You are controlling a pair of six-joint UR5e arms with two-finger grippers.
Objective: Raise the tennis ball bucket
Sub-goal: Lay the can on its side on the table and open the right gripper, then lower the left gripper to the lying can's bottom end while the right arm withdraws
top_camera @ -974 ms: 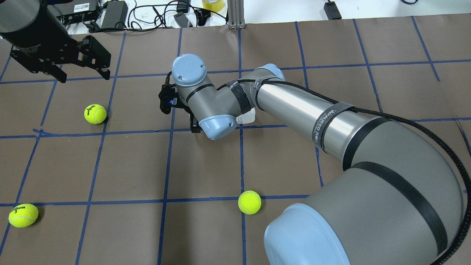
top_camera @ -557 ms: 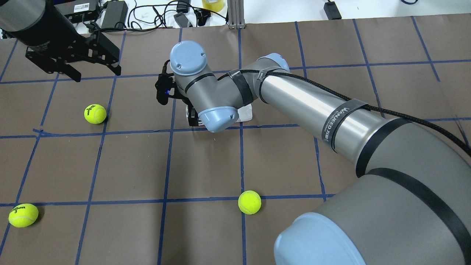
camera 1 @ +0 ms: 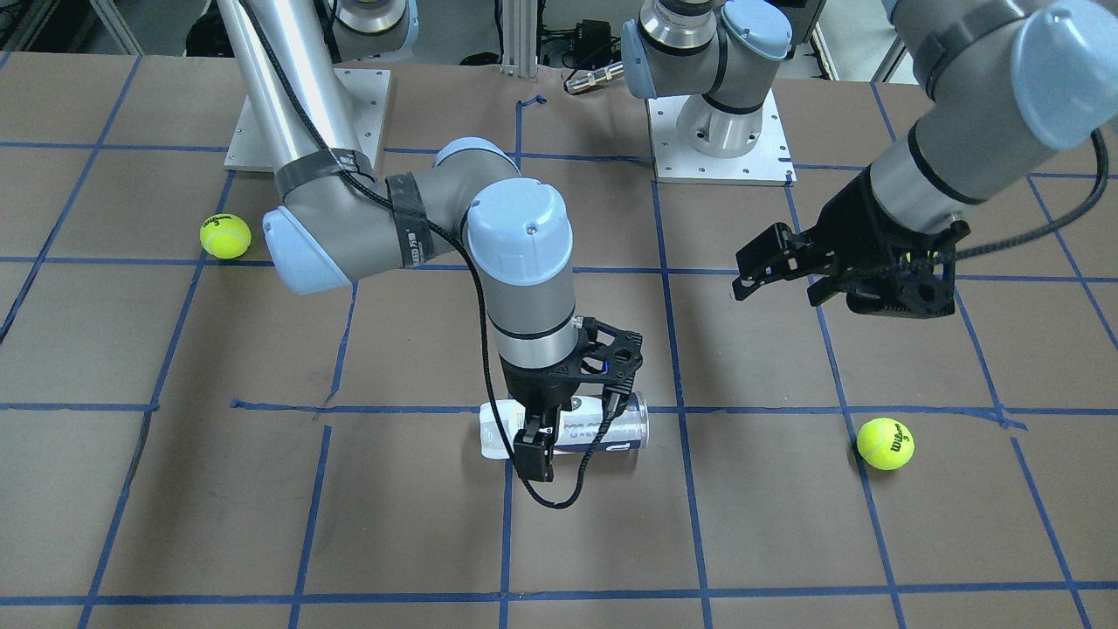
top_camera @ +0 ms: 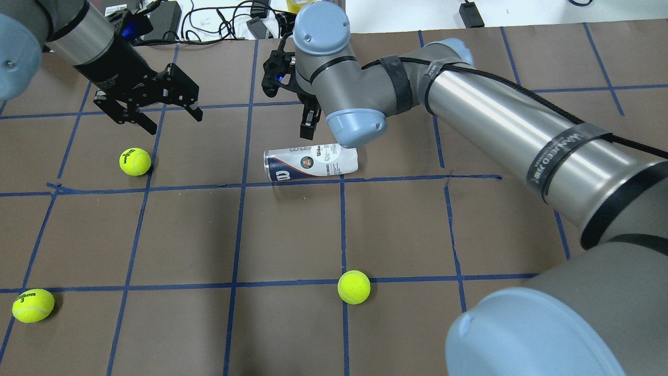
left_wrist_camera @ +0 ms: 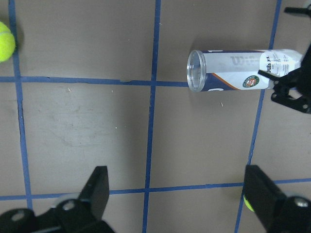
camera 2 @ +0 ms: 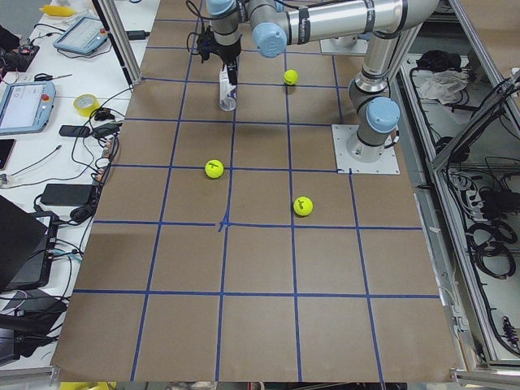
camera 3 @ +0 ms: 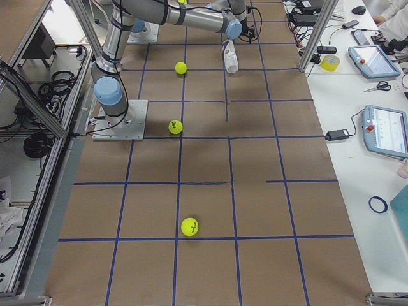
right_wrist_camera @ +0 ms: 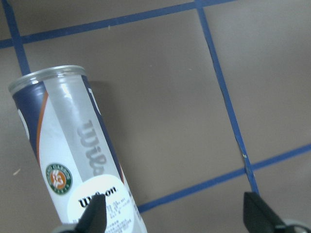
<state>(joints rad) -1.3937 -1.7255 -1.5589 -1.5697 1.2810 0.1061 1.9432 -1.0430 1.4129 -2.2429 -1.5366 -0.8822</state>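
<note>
Nothing is lifted yet — the bucket (top_camera: pixel 310 164) lies on its side on the table (top_camera: pixel 396 230). At its 12 o'clock the right gripper (top_camera: pixel 315 124) hangs above, spread and empty. Farther, at 10 o'clock, the left gripper (top_camera: pixel 172 120) hovers, also spread and empty. Grasping and raising remain.

This is a robotics lab test cell: a large table covered in brown paper (camera 2: pixel 260 325) is marked into squares with blue tape lines (camera 3: pixel 229 238), and two grey-and-pale-blue robot arms (camera 1: pixel 524 262) are bolted to it on square metal base plates (camera 2: pixel 345 162). Slotted aluminium frame posts (camera 3: pixel 317 27) stand at the table's edge. The white side bench (camera 3: pixel 347 95) beside it carries grey touchscreen teach pendants (camera 3: pixel 386 131), a yellow tape roll (camera 3: pixel 330 62), a black power brick (top_camera: pixel 163 21) and tangled black cables (camera 2: pixel 96 134).
</note>
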